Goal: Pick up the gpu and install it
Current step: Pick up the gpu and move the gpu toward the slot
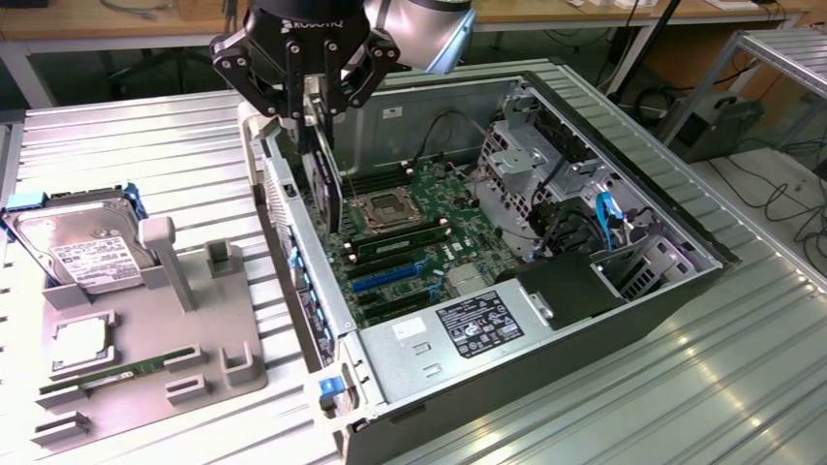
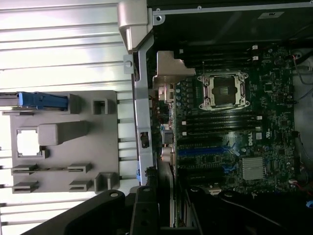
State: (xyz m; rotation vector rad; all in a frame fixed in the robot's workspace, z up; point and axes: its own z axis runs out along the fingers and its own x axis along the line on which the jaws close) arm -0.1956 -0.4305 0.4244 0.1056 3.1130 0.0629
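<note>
The gpu (image 1: 329,184) is a thin dark card hanging on edge from my gripper (image 1: 314,108), which is shut on its top edge. It reaches down inside the open computer case (image 1: 607,126), close to the rear wall on the exterior view's left, above the motherboard (image 1: 427,228). Its lower end hangs near the CPU socket (image 1: 385,210), farther back than the blue expansion slots (image 1: 387,276). In the wrist view the gpu (image 2: 167,147) is edge-on, its silvery bracket (image 2: 168,68) beside the case's rear wall (image 2: 142,122). My gripper (image 2: 166,215) has dark fingers on both sides of the card.
A grey parts fixture (image 1: 220,363) lies on the exterior view's left, holding a silver hard drive (image 1: 80,250), a green RAM stick (image 1: 110,376) and a square chip (image 1: 80,341). Inside the case stand a drive cage (image 1: 524,170), loose cables and a black power supply (image 1: 491,325).
</note>
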